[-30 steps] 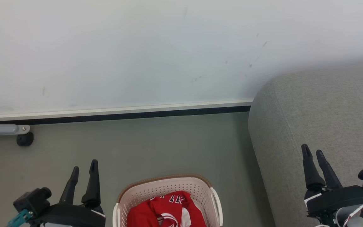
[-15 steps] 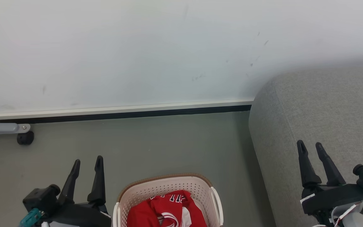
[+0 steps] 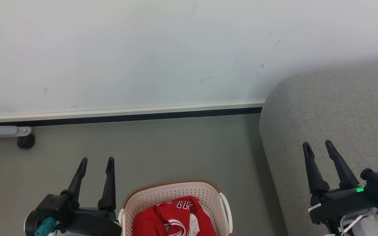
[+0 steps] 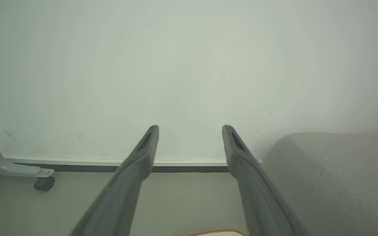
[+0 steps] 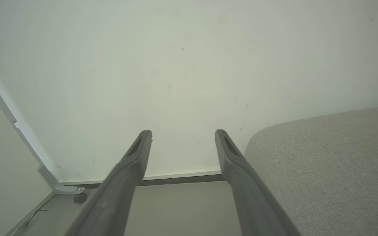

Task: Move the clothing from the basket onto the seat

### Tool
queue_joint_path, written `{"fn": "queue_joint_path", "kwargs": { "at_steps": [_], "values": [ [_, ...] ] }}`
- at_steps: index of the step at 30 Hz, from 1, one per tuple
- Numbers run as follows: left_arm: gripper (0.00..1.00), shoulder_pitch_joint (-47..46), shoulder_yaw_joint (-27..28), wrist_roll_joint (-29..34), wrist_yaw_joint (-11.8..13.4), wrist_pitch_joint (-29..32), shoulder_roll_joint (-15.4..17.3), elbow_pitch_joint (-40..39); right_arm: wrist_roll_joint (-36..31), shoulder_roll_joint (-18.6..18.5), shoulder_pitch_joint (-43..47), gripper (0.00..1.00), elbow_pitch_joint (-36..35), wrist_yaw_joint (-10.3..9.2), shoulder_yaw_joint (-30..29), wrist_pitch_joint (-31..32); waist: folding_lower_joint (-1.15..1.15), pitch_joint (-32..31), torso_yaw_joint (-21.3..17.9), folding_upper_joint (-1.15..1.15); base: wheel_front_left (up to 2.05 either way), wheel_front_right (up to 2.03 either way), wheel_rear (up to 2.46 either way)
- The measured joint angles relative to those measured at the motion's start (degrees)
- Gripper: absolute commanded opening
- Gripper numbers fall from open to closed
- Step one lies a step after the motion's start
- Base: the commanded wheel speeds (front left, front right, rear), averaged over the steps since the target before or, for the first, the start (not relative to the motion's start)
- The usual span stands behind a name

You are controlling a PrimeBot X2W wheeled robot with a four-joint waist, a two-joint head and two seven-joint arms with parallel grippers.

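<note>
No text is legible. Dark white-outlined lettering (image 3: 179,206) on the clothing (image 3: 176,218), at 6 o'clock in the head view, is creased and unreadable.

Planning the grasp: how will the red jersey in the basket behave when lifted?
The jersey lies crumpled in folds, so it is probably floppy and would drape when lifted. It looks thin, so likely light. Bunched layers may come up together.

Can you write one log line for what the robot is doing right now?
left end effector: open, empty, beside basket | right end effector: open, empty, by seat | clothing: in basket
</note>
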Motion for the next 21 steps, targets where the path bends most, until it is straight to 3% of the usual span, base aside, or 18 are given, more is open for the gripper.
{"fn": "queue_joint_path", "kwargs": {
  "at_steps": [6, 21],
  "values": [
    [1.00, -0.4, -0.4, 3.8, 0.0, -0.9, 0.1, -0.8, -3.3, -0.5, -0.5, 1.00, -0.6, 0.00, 0.6, -0.8, 0.00, 0.4, 0.0, 0.00, 0.00, 0.00, 0.00],
    [1.00, -0.5, 0.2, 4.4, -0.1, -0.9, -0.3, -1.0, -4.3, -0.1, -0.8, 1.00, -1.1, 0.11, -0.4, -0.8, 0.00, 1.3, -0.2, 0.00, 0.00, 0.00, 0.00]
  ]
}}
